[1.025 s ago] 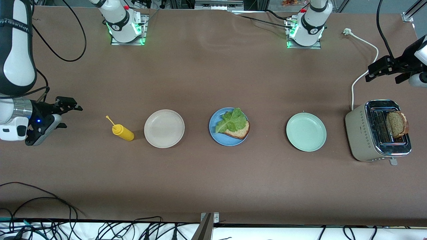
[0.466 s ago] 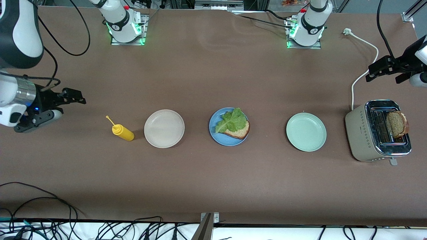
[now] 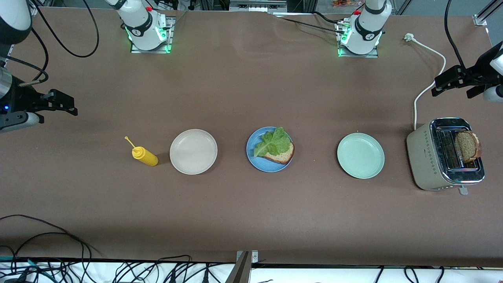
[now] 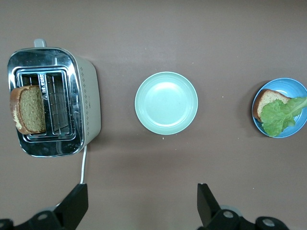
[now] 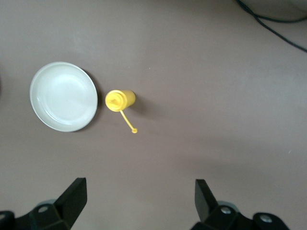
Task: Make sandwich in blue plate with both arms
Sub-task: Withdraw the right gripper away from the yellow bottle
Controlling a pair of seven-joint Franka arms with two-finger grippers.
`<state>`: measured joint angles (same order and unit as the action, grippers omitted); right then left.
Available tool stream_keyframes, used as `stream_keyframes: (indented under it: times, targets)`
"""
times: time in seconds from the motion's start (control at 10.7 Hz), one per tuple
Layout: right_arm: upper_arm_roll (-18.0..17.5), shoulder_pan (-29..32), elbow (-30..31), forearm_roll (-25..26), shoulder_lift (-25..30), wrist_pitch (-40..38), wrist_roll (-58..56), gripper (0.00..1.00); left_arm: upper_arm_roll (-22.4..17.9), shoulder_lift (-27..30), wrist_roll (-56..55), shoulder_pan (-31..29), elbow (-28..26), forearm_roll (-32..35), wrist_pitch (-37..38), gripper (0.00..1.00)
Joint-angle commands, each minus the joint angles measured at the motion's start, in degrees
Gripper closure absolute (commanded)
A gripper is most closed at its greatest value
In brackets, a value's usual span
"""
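sandwich [image 3: 275, 148]: half built; one bread slice and lettuce on blue plate [image 3: 257, 162], mid counter. you still need second slice [image 3: 467, 146] from toaster [image 3: 428, 157]. left pincer [image 3: 446, 82] over the cord near it, right pincer [image 3: 59, 103] over right arm's end, both wide, empty.

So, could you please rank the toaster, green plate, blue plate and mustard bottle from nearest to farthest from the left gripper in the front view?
From the left gripper:
1. Toaster, at the left arm's end.
2. Green plate, beside the toaster.
3. Blue plate, mid-table.
4. Mustard bottle, toward the right arm's end.
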<state>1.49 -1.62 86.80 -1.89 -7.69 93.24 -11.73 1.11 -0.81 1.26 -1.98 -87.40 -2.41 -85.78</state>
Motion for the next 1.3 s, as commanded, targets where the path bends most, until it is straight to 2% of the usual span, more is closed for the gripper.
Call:
stream_keyframes:
  times: [0.0, 0.19, 0.65, 0.84, 1.21]
  targets:
    - [-2.6, 0.4, 4.5, 0.7, 5.4, 1.8, 6.9, 0.0, -0.1, 0.3, 1.0, -0.6, 0.6, -0.9, 1.0, 0.0]
    - [-2.5, 0.6, 4.3, 0.8, 6.1, 3.9, 6.6, 0.0, -0.1, 0.3, 1.0, -0.5, 1.5, -0.9, 1.0, 0.0]
    - [-2.3, 1.8, 4.8, 0.7, 8.2, 3.4, 7.9, 0.0, -0.1, 0.3, 0.9, -0.5, 1.6, -0.9, 1.0, 0.0]
    - [-0.7, 1.9, 4.8, 0.8, 7.9, 2.8, 7.7, 0.0, -0.1, 0.3, 1.0, -0.6, 1.6, -0.9, 1.1, 0.0]
    - [0.2, 1.9, 4.3, 0.8, 7.7, 1.9, 7.5, 0.0, -0.1, 0.3, 1.0, -0.6, 1.6, -0.9, 1.1, 0.0]
